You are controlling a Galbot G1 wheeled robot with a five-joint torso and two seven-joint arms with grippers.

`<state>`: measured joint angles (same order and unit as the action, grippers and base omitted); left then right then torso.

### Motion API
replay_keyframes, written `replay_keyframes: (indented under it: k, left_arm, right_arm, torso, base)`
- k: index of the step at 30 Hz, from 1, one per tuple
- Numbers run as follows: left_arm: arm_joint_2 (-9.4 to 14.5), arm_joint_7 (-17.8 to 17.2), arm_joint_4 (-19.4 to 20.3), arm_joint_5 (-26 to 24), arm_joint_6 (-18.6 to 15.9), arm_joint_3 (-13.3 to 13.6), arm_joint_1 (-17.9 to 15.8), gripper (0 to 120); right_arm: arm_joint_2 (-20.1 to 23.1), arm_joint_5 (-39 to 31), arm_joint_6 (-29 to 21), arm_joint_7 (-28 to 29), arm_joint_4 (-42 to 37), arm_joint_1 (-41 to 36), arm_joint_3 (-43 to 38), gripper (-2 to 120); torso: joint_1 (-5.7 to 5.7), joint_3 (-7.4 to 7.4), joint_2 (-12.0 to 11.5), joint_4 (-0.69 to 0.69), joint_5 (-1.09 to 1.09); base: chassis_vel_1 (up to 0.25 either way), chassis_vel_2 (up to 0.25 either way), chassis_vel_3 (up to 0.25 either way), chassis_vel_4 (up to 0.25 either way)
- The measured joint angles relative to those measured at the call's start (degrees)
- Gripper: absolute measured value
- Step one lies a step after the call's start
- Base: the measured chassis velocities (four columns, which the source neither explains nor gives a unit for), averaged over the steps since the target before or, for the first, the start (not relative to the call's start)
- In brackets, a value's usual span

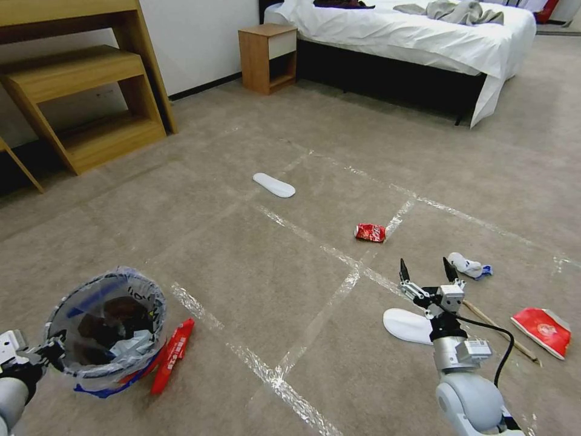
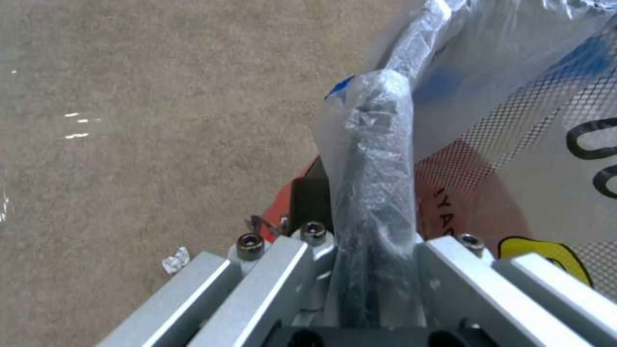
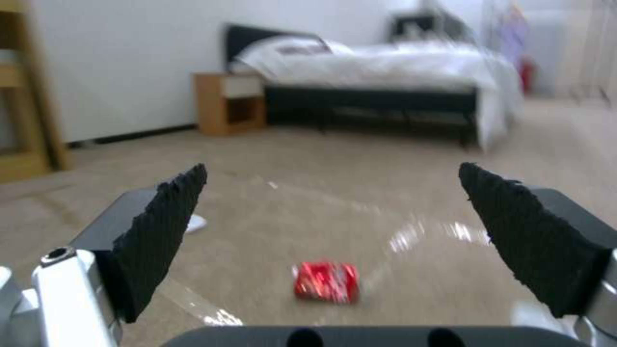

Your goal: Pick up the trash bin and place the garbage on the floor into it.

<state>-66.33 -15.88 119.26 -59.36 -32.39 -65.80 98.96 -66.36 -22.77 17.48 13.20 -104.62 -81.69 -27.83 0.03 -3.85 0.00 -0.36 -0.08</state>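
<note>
Head view: two insoles [image 1: 274, 184], one can [image 1: 370, 232], perhaps three wrappers [image 1: 173, 354].

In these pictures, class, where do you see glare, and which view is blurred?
Head view: glare on the tape lines crossing the floor. Right wrist view: bed and crushed can smeared by blur, open right hand sharper. Left wrist view: sheen on the bin's bag.

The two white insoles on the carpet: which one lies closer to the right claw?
The insole beside the right claw, partly hidden behind its wrist. The other insole lies far ahead, toward the wooden nightstand.
</note>
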Motion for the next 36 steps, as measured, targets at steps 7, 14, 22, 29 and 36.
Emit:
replay_keyframes:
  k: [7,14,22,29,36]
  left_arm:
    - [-0.34,0.12,0.06,0.18,0.13,0.12,0.16,1]
    - [-0.40,0.20,0.00,0.58,0.50,0.62,0.09,1]
    - [-1.07,0.19,0.00,1.47,0.70,1.49,0.09,1]
    - [-1.30,0.15,0.42,1.57,0.77,1.38,0.86,1]
    - [-1.71,0.15,1.04,1.91,1.18,1.20,2.07,1]
  right_arm:
    - [0.17,-17.06,-12.27,14.32,1.06,2.54,-0.02,93]
    - [-2.05,-37.19,-19.20,28.07,7.90,8.41,-1.02,89]
    - [-7.22,-44.32,-20.07,32.31,13.65,12.70,-1.64,93]
    - [-10.25,-46.36,-19.70,31.68,19.49,16.60,-1.94,96]
    - [-13.11,-45.52,-18.12,28.12,27.64,21.76,-1.75,96]
  torso:
    - [0.00,0.00,0.00,0.00,0.00]
    - [0.00,0.00,0.00,0.00,0.00]
    - [0.00,0.00,0.00,0.00,0.00]
    - [0.00,0.00,0.00,0.00,-0.01]
    - [0.00,0.00,0.00,0.01,0.00]
  base:
    - [0.000,0.000,0.000,0.000]
    - [0.000,0.000,0.000,0.000]
    - [0.000,0.000,0.000,0.000]
    - [0.000,0.000,0.000,0.000]
    - [0.000,0.000,0.000,0.000]
